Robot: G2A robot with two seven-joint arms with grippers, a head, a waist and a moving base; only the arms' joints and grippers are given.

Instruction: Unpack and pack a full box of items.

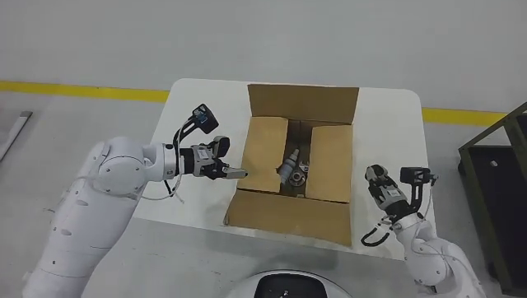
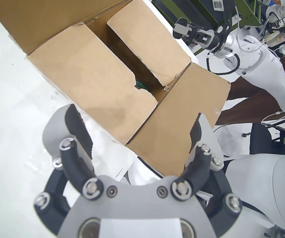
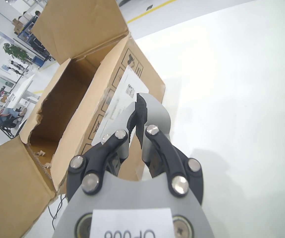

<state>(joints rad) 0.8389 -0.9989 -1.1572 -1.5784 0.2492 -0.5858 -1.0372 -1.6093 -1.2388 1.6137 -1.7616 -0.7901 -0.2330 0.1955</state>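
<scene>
The box [image 1: 303, 100] sits mid-tabletop, hard against the near edge. We fear our left gripper [image 1: 237, 172], fingers spread just beside it, could shove it off that edge. Our right gripper [image 3: 138, 105], pinched together and empty, offers no brace.

You work under bright, even overhead light; the white table [image 1: 387, 113] glares at three and nine o'clock of the box [image 1: 298, 162]. The box's inner gap sits in shade, and wrist-view edges bow outward.
</scene>
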